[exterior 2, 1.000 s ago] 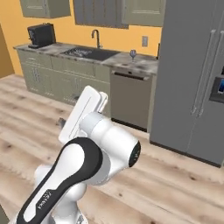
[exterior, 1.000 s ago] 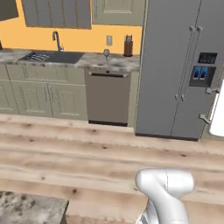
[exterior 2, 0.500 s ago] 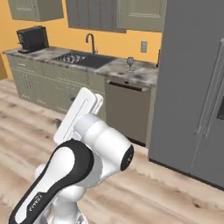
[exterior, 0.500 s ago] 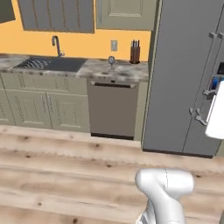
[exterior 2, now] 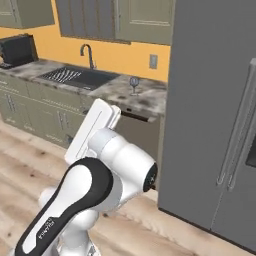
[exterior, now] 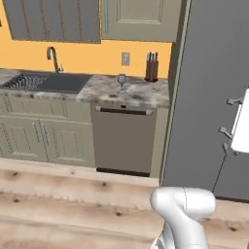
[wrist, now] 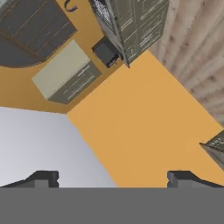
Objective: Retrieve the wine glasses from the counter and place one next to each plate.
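Nearest the cameras, the white Franka arm (exterior 2: 95, 195) stands folded above the pale wood-plank floor (exterior: 58, 204), its elbow bent high and a flat white link angled up toward the cabinets in the right base view. The hand (wrist: 112, 179) points at a rolled angle toward an orange wall (wrist: 144, 131), its 2 dark fingertips (wrist: 43, 178) spread wide apart with nothing between them; the hand view tilts so that a cabinet and a small dark appliance (wrist: 106, 52) appear skewed near its top.

Beyond the arm, a dishwasher (exterior: 124, 141) sits under the granite tabletop (exterior: 141, 95), flanked on the left by beige-grey cabinet doors (exterior: 44, 138) and on the right by a tall grey refrigerator (exterior: 209, 97).

On the tabletop above the dishwasher, 1 wine glass (exterior: 121, 80) stands upright and alone, also seen in the right base view (exterior 2: 134, 84), near the back wall. A dark knife block (exterior: 151, 69) stands to its right against the wall. To the left, the inset dark sink (exterior: 46, 81) holds a rack, with a curved faucet (exterior: 52, 57) behind it. At the far left of the right base view, a black appliance (exterior 2: 17, 49) rests on the tabletop.
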Controlling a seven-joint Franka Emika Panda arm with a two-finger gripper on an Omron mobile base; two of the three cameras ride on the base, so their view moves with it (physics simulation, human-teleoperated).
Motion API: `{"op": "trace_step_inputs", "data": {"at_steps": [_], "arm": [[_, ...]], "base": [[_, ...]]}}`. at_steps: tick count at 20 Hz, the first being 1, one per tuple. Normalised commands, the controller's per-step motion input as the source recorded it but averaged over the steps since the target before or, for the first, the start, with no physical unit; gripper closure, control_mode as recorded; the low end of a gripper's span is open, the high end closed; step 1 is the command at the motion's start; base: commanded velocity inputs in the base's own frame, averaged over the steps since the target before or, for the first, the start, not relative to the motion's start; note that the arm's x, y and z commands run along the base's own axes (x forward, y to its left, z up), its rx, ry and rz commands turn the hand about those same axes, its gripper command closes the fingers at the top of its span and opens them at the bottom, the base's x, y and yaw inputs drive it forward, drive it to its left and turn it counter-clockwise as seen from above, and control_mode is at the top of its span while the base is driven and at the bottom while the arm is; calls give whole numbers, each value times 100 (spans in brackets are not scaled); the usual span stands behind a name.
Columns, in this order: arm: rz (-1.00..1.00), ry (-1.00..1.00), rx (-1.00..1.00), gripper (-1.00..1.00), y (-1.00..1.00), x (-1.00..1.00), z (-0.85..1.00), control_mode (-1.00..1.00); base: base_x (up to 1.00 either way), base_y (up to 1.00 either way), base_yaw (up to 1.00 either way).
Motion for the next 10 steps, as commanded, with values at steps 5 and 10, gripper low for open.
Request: {"op": "trace_step_inputs", "data": {"at_steps": [5, 10], "arm": [[0, 0, 0, -100, 0, 0, 0, 100], [0, 0, 0, -100, 0, 0, 0, 100]], "base": [[100, 65, -5], [100, 100, -17]]}}
